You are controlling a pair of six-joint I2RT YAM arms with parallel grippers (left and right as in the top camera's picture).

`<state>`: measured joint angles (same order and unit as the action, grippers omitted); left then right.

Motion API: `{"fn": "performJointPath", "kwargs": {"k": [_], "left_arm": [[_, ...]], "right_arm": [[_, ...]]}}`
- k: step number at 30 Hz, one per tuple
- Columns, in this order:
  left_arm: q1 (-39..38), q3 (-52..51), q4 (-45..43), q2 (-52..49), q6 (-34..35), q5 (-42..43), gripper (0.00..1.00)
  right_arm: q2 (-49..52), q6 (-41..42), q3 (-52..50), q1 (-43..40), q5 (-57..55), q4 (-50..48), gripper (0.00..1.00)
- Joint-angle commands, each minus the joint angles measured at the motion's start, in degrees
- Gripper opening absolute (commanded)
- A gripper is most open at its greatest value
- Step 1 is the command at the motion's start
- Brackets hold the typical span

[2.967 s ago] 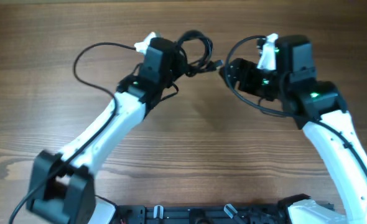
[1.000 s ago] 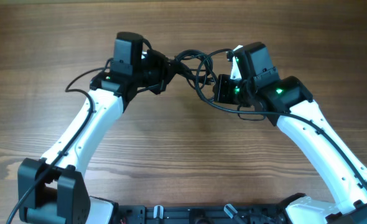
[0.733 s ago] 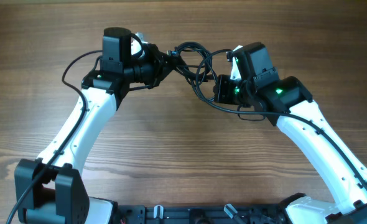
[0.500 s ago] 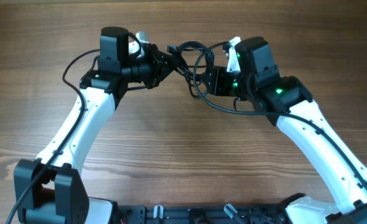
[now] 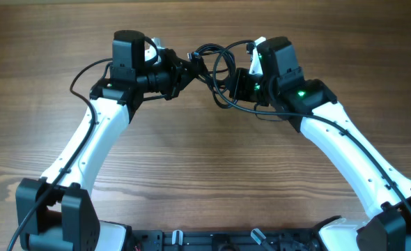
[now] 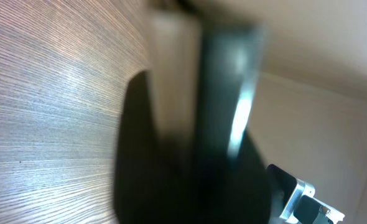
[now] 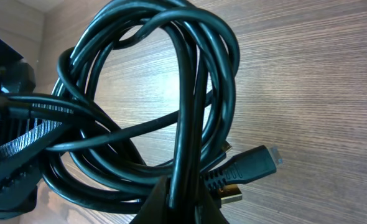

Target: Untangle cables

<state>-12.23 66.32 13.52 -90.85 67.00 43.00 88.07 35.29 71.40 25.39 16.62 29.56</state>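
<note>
The cables (image 5: pixel 216 59) are a bundle of thin black loops hanging between my two grippers, above the wooden table. My left gripper (image 5: pixel 190 61) is shut on the bundle's left side. The right gripper (image 5: pixel 228 84) is shut on its right side. In the right wrist view the right gripper (image 7: pixel 183 198) pinches a few upright strands of the cables (image 7: pixel 185 106). A black plug (image 7: pixel 253 163) and a gold-tipped plug (image 7: pixel 230 193) stick out just to the right. The left wrist view is blurred, and a dark shape up close hides the jaws.
The wooden table (image 5: pixel 205 167) lies under both arms. The left arm's own thicker wire (image 5: pixel 80 77) loops out to the left. A dark rig base (image 5: pixel 212 240) runs along the near edge. Metal-tipped cable plugs show in the left wrist view.
The left gripper moved up and turned. The right gripper let go briefly, moved down and left, and shut on the cables again.
</note>
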Motion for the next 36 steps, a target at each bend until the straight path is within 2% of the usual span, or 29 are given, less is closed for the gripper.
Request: {"fn": "performJointPath", "kwargs": {"k": [1, 5, 12, 16, 19, 20, 22, 24, 26, 27, 28, 30, 32, 33, 36], "left_arm": [[-0.90, 0.81, 0.02, 0.85, 5.09, -5.86, 0.04], [-0.90, 0.81, 1.09, 0.85, 14.38, -20.11, 0.04], [-0.59, 0.81, 1.07, 0.85, 16.00, -26.23, 0.04], [0.72, 0.81, 1.07, 0.85, 16.02, -26.60, 0.04], [0.90, 0.81, 1.09, 0.85, 17.29, -26.62, 0.04], [0.90, 0.81, 1.14, 0.85, 19.93, -26.62, 0.04], [0.90, 0.81, 1.14, 0.85, 23.91, -26.62, 0.04], [1.14, 0.81, 1.60, 0.85, 27.15, -27.41, 0.04], [1.44, 0.81, 3.45, 0.85, 28.44, -28.33, 0.04], [1.49, 0.81, 4.52, 0.85, 28.44, -28.57, 0.04], [1.49, 0.81, 6.23, 0.85, 28.44, -28.55, 0.04], [0.83, 0.81, 8.31, 0.85, 28.41, -28.37, 0.04], [-0.90, 0.81, 11.23, 0.85, 28.44, -27.63, 0.04], [-1.70, 0.81, 12.41, 0.85, 28.41, -27.63, 0.04], [-4.09, 0.81, 13.42, 0.85, 28.76, -28.61, 0.04]], "right_arm": [[1.27, -0.66, 0.28, 0.04, -0.26, 3.08, 0.04], [1.20, -0.92, 0.28, 0.04, -2.95, 12.15, 0.04], [1.20, -6.91, 0.28, 0.04, -18.91, 24.15, 0.04], [1.18, -14.14, 0.50, 0.04, -23.71, 24.90, 0.04], [1.18, -20.87, 3.04, 0.04, -22.51, 24.61, 0.04], [1.18, -26.64, 5.92, 0.04, -19.78, 24.76, 0.04], [1.18, -31.28, 8.44, 0.04, -15.43, 24.76, 0.04], [1.18, -35.32, 11.10, 0.04, -9.16, 24.98, 0.04], [1.18, -35.28, 11.87, 0.04, -3.45, 24.81, 0.04], [1.18, -34.51, 11.85, 0.04, -0.85, 24.44, 0.13], [1.20, -28.68, 11.85, 0.04, 0.59, 23.69, 0.37], [1.20, -19.87, 11.82, 0.17, 0.63, 22.53, 0.57], [1.46, -10.84, 11.74, 0.17, -0.11, 21.57, 0.67], [1.62, -8.28, 11.74, 0.17, -0.44, 21.31, 0.67], [1.77, -8.00, 11.74, 0.90, 1.33, 19.91, 0.67]]}}
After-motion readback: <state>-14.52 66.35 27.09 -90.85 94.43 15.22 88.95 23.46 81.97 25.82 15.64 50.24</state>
